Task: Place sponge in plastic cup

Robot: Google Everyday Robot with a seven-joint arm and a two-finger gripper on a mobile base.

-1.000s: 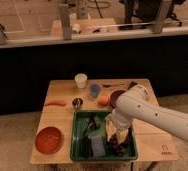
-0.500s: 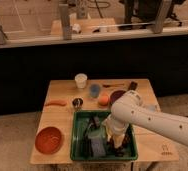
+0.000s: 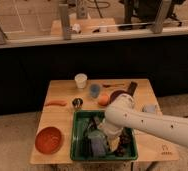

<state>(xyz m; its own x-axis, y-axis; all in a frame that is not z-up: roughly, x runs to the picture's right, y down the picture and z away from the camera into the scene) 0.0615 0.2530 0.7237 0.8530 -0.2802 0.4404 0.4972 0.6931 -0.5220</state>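
The white arm covers much of the two-finger gripper [image 3: 107, 141], which is down inside the green plastic bin [image 3: 75, 135] at the wooden table's [image 3: 62, 119] front edge, jaws spread wide. The soft greyish-blue sponge [image 3: 95, 145] lies just beside it in the bin, amid dark clutter. The small blue plastic cup [image 3: 94, 90] stands toward the back edge, and its inside is unreadable.

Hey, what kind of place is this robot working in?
Probably a lab or office test area, not a home: a small wooden table stands on speckled flooring before a dark partition, with what look like desk legs beyond. The robot's hand is down inside the green bin.
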